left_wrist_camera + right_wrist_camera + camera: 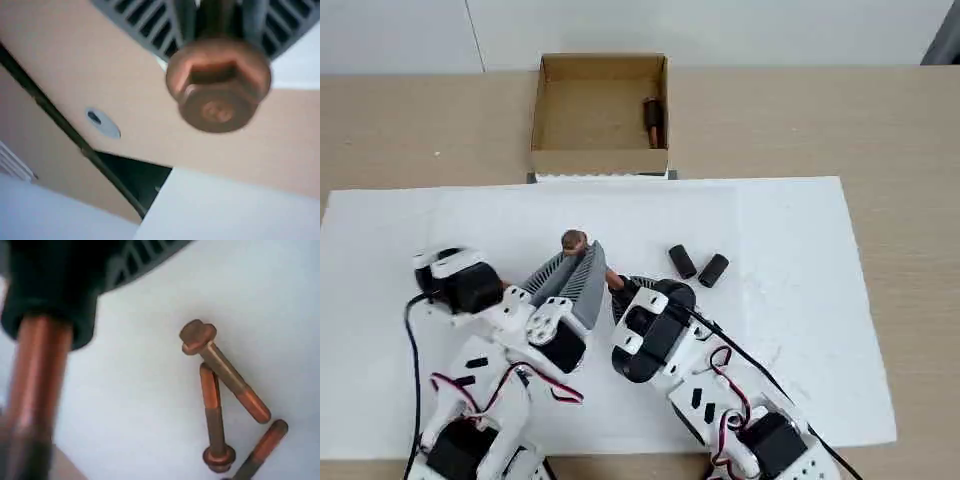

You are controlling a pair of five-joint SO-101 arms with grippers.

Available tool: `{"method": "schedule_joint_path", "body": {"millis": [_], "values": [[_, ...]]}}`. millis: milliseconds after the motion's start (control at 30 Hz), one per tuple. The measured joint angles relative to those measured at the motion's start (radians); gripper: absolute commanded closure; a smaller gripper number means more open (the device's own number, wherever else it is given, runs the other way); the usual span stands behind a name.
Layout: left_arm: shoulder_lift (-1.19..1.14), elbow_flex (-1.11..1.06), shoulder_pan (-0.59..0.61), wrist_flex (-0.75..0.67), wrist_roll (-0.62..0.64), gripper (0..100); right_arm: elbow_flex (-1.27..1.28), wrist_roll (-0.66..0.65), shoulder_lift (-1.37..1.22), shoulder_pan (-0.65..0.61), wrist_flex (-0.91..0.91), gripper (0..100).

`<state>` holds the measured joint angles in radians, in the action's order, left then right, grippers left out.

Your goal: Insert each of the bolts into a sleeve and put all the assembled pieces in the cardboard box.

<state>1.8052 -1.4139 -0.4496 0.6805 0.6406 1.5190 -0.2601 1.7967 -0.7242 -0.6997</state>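
Tan wooden table (pixel 900 130) carries a white paper sheet (pixel 800 330) that spreads under both arms. Beyond the sheet's far edge stands the cardboard box (pixel 599 160), open at the top. One assembled piece (pixel 653 122), a bolt seated in a dark sleeve, lies inside it against the wall on the right of the high view.

The left gripper (pixel 579 252) points toward the box. Its grey ribbed fingers (pixel 582 285) are pinched tight on a copper flanged bolt (pixel 218 85), whose hexagonal head sticks out past the fingertips. The right gripper (pixel 617 286) sits just beside the left one. Close to its wrist camera is a black sleeve (pixel 47 295) with a copper shaft (pixel 37 385) coming out of it. Whether this gripper is clamped on the sleeve, I cannot tell.

To the right of the grippers two more sleeves lie on the sheet just beside each other, angled into a V: the nearer sleeve (pixel 682 261) and the outer sleeve (pixel 713 270).

The right wrist view also shows three loose bolts on the white sheet. The first bolt (pixel 225 372) lies slantwise. The second bolt (pixel 214 415) has its tip touching the first one's shaft. The third bolt (pixel 262 445) is cut off by the picture's edge, near the first one's tip.
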Motion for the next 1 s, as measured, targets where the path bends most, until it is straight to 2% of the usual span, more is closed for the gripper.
{"method": "schedule_joint_path", "body": {"millis": [333, 467, 600, 833, 1000], "values": [[0.003, -0.072, -0.037, -0.005, 0.0, 99, 0.002, 0.0, -0.002, 0.0, -0.002, 99.5], [0.003, -0.075, -0.101, 0.051, -0.009, 99, -0.002, 0.0, 0.0, 0.0, -0.002, 99.5], [0.003, -0.074, -0.109, 0.087, -0.018, 99, 0.0, -0.003, 0.0, 0.0, -0.002, 99.5], [0.005, -0.072, -0.115, 0.109, -0.083, 84, 0.002, -0.003, -0.002, 0.0, -0.002, 99.5], [0.005, -0.072, -0.115, 0.112, -0.112, 84, 0.002, -0.003, -0.002, 0.0, -0.002, 99.5]]}}
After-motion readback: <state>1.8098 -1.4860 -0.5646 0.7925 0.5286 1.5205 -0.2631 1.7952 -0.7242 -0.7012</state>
